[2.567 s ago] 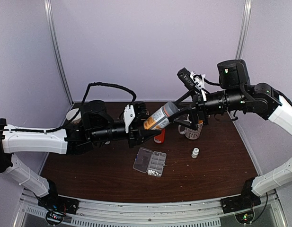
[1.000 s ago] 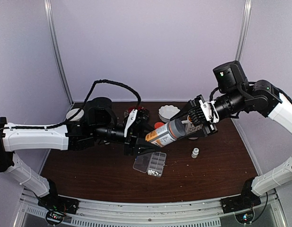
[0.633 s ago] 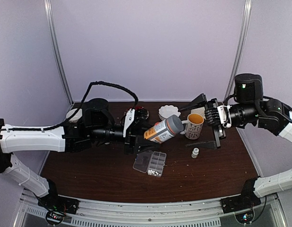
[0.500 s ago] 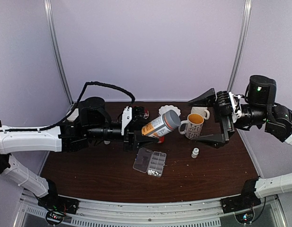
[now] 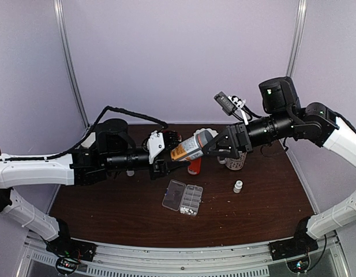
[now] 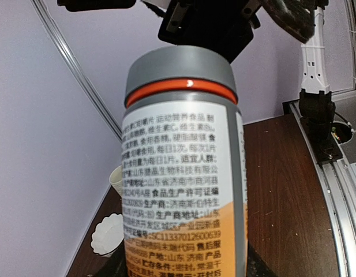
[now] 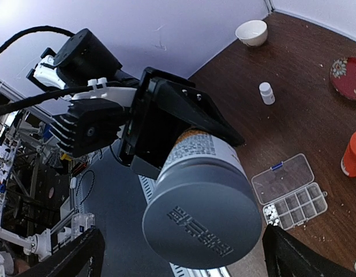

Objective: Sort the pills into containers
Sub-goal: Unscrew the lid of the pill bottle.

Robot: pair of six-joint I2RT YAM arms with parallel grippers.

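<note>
My left gripper (image 5: 162,158) is shut on a large bottle (image 5: 188,148) with a white-and-orange label and a grey cap (image 7: 203,225), held tilted above the table. My right gripper (image 5: 217,144) is open, its jaws standing wide on either side of the cap with a gap on both sides (image 7: 184,249). Below lies the clear pill organizer (image 5: 182,197) with its lid open. A cluster of white pills (image 7: 271,213) sits in one corner cell. In the left wrist view the bottle (image 6: 183,173) fills the picture and hides that gripper's fingers.
A small white bottle (image 5: 238,186) stands right of the organizer. An orange bottle (image 5: 194,167) and a mug (image 5: 236,162) stand under the arms. A white bowl (image 7: 251,32) and a red plate (image 7: 348,78) sit toward the table's back.
My right gripper let go of the cap, swung off to the right with its jaws wide, and has come back to the cap, still open. The left gripper kept hold of the bottle.
</note>
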